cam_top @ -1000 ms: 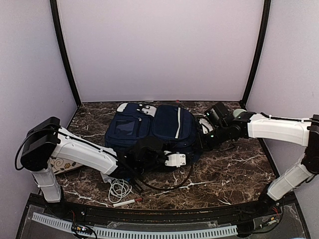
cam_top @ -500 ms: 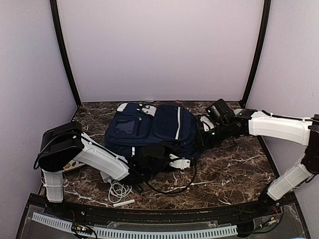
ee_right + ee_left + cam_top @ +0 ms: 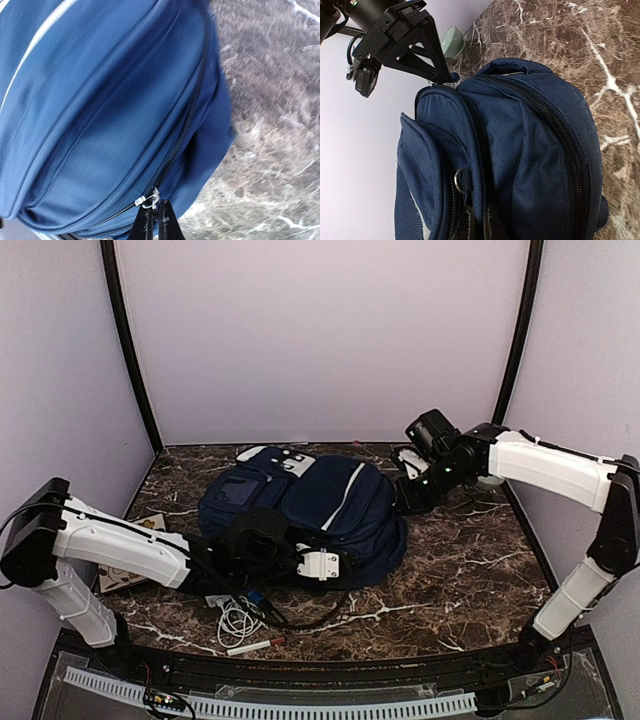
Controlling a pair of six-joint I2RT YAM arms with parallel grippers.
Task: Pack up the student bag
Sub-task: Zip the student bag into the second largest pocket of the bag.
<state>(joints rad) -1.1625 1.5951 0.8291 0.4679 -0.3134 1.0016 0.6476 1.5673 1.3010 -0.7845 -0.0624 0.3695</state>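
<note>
The student bag [image 3: 335,505], dark navy with a white stripe, lies on its back in the middle of the marble table. At its near side, my left gripper [image 3: 330,558] is shut on a fold of its fabric; the left wrist view shows the black fingertips [image 3: 470,226] pinching that fold [image 3: 485,200] beside a small metal ring [image 3: 457,180]. My right gripper [image 3: 405,500] sits at the bag's right end. It is shut on the zipper pull [image 3: 150,201] of the main zip [image 3: 187,125], seen in the right wrist view between its black fingers [image 3: 146,225].
A coiled white cable [image 3: 238,620] and a red-tipped pen [image 3: 250,646] lie near the front edge. A patterned book [image 3: 130,575] rests under the left arm. A pale green cup [image 3: 452,40] stands at the back right. Purple walls close the table in.
The left gripper has closed on the bag's fabric and drawn back to the left. The bag has slid and turned leftward. The right gripper has shifted back with the zipper pull.
</note>
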